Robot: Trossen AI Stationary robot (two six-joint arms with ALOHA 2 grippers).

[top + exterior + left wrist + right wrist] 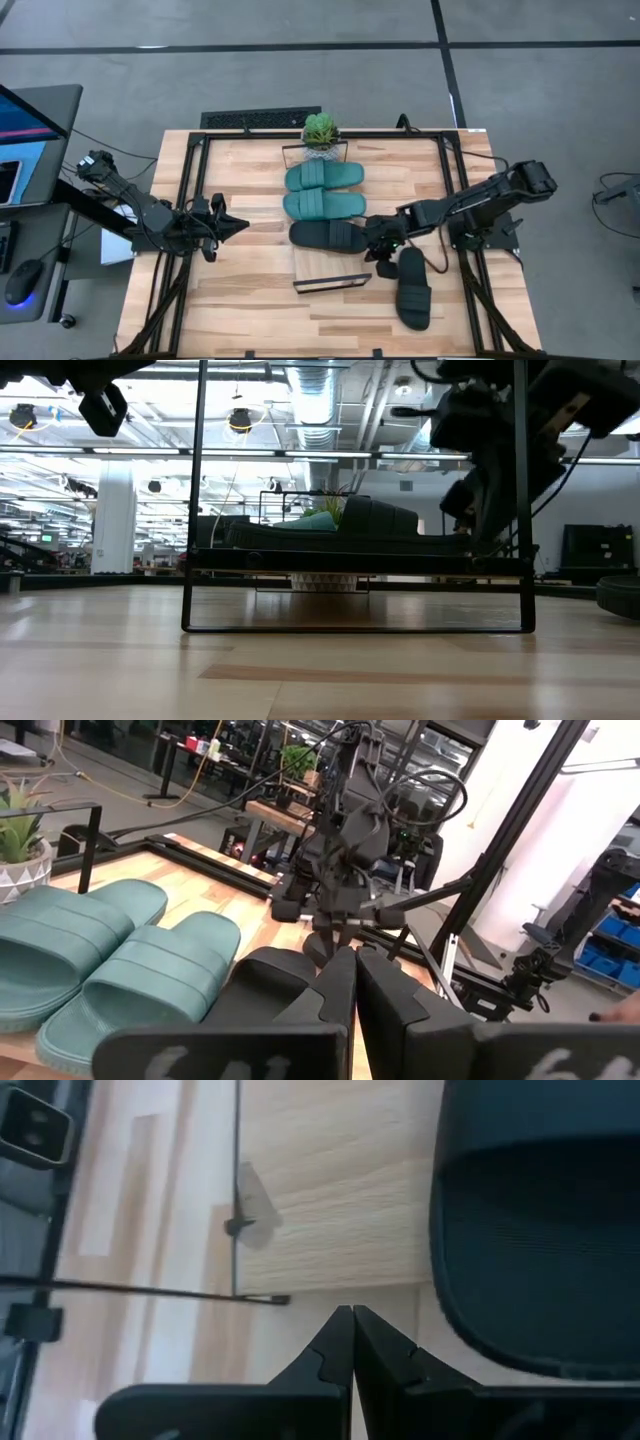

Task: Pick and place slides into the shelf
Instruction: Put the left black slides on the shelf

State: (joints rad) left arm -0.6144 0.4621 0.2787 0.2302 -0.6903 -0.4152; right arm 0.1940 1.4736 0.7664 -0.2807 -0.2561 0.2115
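Observation:
The shelf (325, 266), a light-wood plank with a black wire frame, stands mid-table. Two teal slides (324, 177) (324, 206) and one black slide (325, 236) lie side by side on it, soles down. A second black slide (413, 290) lies on the tabletop to the shelf's right. My right gripper (378, 244) is shut and slants down beside the right end of the shelf's black slide (540, 1230); a gap shows between the two in the right wrist view. My left gripper (240, 226) is shut, level, above the table to the shelf's left.
A small potted plant (320, 130) stands at the shelf's far end. A black frame (190, 200) runs round the tabletop. Bare wood lies along the near edge (250, 310). A desk with a monitor (25, 120) stands off the table's left side.

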